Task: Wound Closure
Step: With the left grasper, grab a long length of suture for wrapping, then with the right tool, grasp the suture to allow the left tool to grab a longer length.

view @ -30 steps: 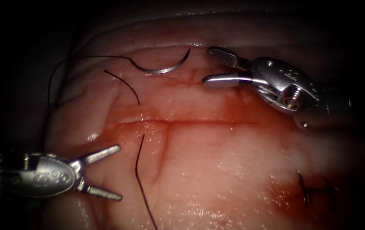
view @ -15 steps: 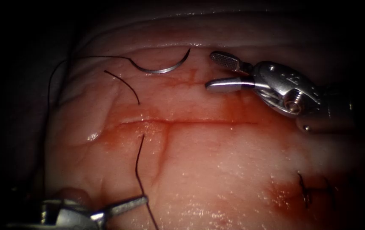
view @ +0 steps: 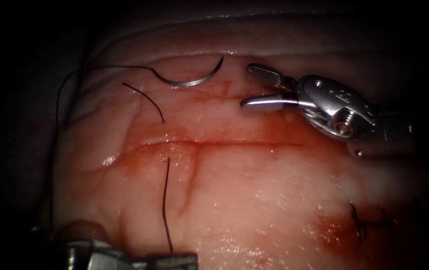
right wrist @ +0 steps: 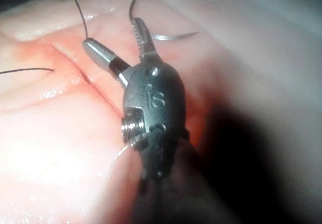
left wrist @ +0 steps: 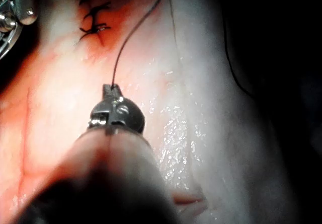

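Observation:
The curved needle [view: 189, 81] lies free on the tissue [view: 254, 190] beyond the cut [view: 224, 143], not in the tissue and held by neither tool. Its thread [view: 99, 67] trails off to the left. My right tool [view: 248, 86] hovers just right of the needle's tip, open and holding nothing; the right wrist view shows the same tool [right wrist: 111, 32] with the needle [right wrist: 173, 35] behind it. My left tool [view: 174, 259] sits at the near edge, shut on the lower end of a dark thread strand [view: 164, 200]. That grip also shows in the left wrist view [left wrist: 111, 87].
A short thread strand [view: 149, 97] curves above the cut's left part. Red fluid stains the tissue around the cut. An earlier stitch [view: 362, 225] sits at the near right, also seen as a dark stitch [left wrist: 93, 20] in the left wrist view.
My left tool, open at the left a second ago, has moved down and right and shut on the thread strand. The right tool has shifted only slightly; the needle has not moved.

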Robot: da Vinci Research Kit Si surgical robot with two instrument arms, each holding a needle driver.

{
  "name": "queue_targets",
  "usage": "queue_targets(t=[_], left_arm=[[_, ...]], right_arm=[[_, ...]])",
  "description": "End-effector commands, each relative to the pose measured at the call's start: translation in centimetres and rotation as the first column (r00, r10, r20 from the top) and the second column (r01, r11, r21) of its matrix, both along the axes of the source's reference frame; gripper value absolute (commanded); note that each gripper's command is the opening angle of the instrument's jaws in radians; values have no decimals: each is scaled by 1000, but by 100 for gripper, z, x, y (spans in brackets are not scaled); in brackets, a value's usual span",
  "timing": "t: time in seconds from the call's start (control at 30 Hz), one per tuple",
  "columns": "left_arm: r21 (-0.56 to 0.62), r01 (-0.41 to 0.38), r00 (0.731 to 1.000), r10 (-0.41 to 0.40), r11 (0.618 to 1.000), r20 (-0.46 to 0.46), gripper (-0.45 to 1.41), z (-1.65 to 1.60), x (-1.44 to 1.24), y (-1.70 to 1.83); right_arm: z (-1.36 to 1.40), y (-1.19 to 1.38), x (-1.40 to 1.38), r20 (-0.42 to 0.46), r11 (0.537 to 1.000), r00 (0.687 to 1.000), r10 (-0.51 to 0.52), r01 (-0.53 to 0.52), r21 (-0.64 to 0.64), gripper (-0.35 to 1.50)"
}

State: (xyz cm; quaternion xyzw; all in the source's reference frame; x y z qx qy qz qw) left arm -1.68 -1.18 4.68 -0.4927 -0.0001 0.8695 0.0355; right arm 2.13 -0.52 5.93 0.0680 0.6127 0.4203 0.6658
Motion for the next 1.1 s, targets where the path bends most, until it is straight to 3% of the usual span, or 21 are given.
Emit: queue_targets(t=[0.03, 0.13, 0.17, 0.33, 0.5, 0.77, 1.1], left_arm=[[1, -12, 1000, 12, 1000, 19, -45, 8, -3, 1], [-2, -27, 999, 27, 1000, 32, -45, 14, 3, 13], [-4, -32, 999, 32, 999, 35, -45, 16, 6, 18], [-30, -29, 997, 31, 999, 76, -45, 28, 21, 43], [-74, -49, 991, 58, 996, 121, -45, 36, 35, 64], [-149, -69, 982, 93, 986, 162, -45, 33, 56, 88], [-189, -92, 980, 123, 978, 158, -45, 19, 64, 76]], right_arm=[[5, -5, 9, 7, 1000, 1000, -14, 13, 5, 105], [4, -13, 16, 65, 998, 996, -60, 62, -26, 133], [3, -16, 19, 72, 996, 995, -70, 73, -43, 135], [-7, -42, 47, 107, 966, 973, -202, 216, -140, 128], [-18, -51, 72, 84, 945, 965, -248, 260, -196, 110], [-11, -66, 109, 55, 925, 963, -265, 270, -267, 126], [-11, -96, 143, -4, 905, 948, -317, 301, -300, 130]])
